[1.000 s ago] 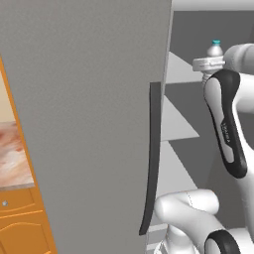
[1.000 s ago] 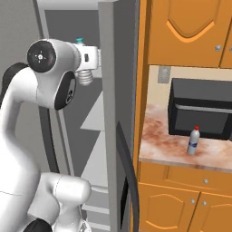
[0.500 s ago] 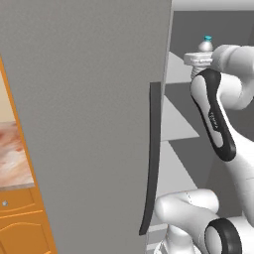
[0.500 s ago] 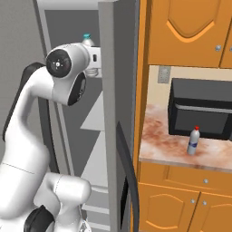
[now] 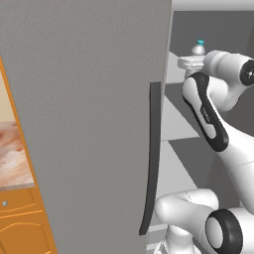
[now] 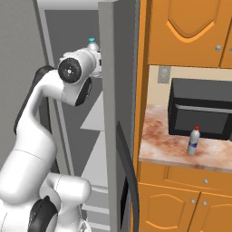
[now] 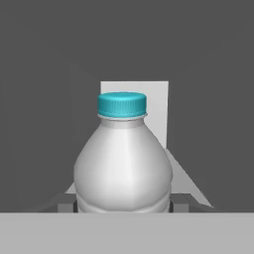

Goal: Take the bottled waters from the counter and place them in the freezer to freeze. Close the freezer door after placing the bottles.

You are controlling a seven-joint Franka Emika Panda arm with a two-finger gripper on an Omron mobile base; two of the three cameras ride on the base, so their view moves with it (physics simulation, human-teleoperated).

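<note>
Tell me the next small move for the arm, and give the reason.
Probably ease the light-blue-capped bottle further into the freezer and lower it toward a white shelf. The gripper holds it upright between the fingers, high inside the open compartment, with the shelf below. The red-capped bottle waits on the counter.
</note>
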